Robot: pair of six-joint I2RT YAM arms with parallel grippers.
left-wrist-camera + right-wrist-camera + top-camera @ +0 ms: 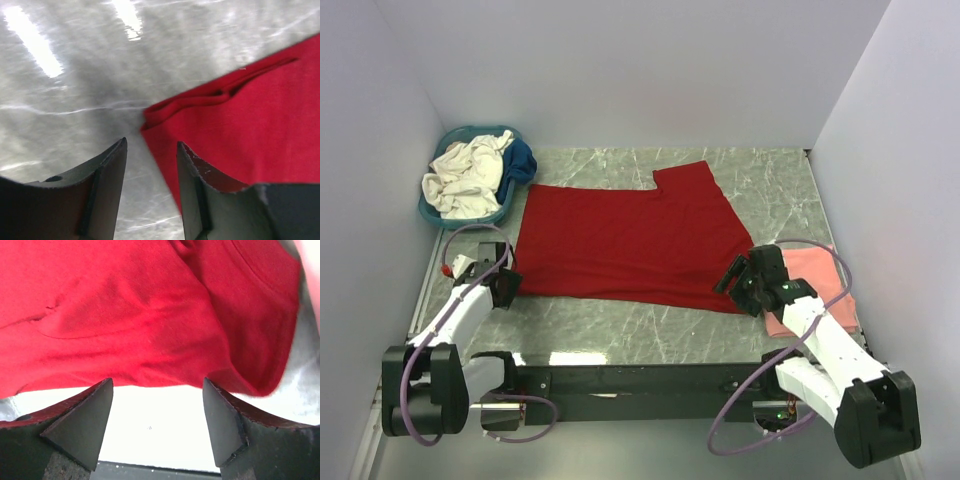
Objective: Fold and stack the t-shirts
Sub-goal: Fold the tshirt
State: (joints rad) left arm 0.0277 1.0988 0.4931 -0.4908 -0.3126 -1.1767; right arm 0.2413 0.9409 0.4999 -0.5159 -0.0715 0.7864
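Both claws gape empty, the left gripper (pixel 150 145) and right gripper (pixel 157 382) each at a near corner of the deep red t-shirt (pixel 630 240).
It lies spread on the marble table (pixel 620 335); the salmon pink t-shirt (pixel 818 278) lies near its right edge.

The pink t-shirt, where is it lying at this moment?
In the top view, the pink t-shirt lies at the right edge of the table, close to the right wall and just to the right of the red t-shirt.
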